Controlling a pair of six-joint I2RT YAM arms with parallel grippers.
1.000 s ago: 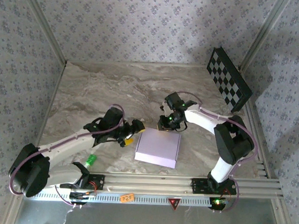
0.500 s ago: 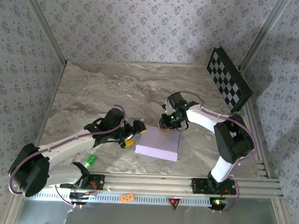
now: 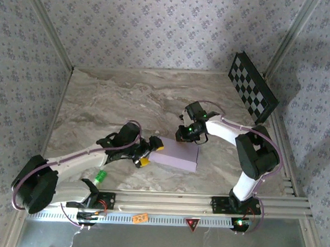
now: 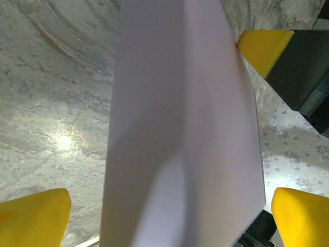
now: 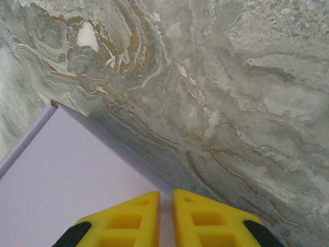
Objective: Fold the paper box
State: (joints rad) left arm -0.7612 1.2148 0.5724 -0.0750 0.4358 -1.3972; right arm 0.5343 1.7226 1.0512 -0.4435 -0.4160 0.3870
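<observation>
My left hand (image 3: 150, 153) is spread wide around the lavender paper box (image 3: 179, 155), right hand (image 5: 165, 198) pinched together on its far edge.

Grey marbled table (image 3: 100, 99); lavender paper box (image 3: 177, 155) near its front; checkerboard panel (image 3: 252, 86) at right edge

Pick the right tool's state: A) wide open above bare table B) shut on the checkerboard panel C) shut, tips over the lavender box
C: in the right wrist view the right tool has its yellow fingers together, tips over the paper box.
</observation>
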